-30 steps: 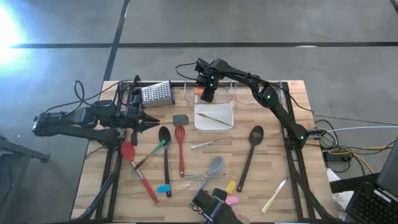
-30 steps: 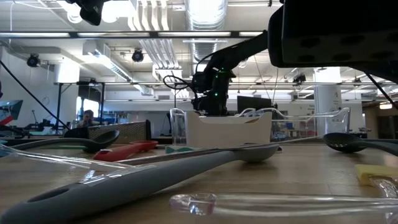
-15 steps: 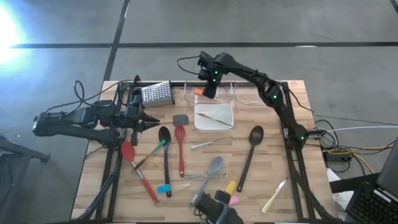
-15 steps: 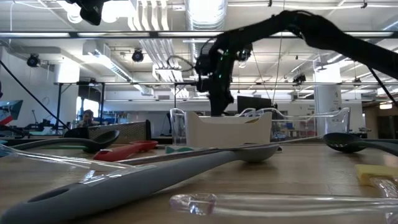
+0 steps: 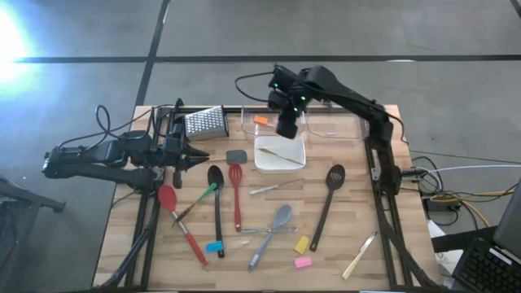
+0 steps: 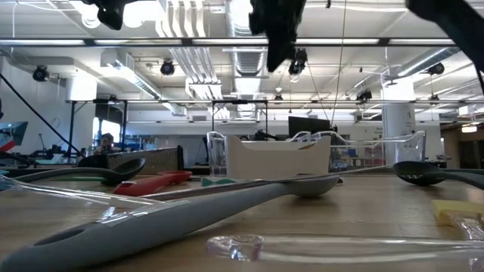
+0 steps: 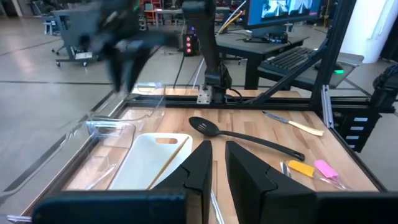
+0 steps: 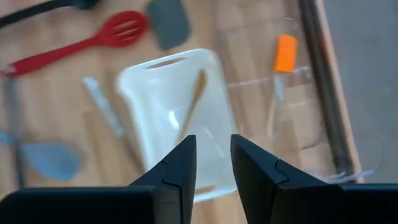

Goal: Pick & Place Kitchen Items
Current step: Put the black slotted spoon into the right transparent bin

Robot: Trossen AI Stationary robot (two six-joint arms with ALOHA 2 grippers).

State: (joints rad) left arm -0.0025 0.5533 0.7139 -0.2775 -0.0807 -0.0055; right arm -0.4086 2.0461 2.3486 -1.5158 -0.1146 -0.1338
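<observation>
Centrally, glossy white square tray (image 5: 279,152) with slim wooden stick (image 5: 281,152) inside.
</observation>
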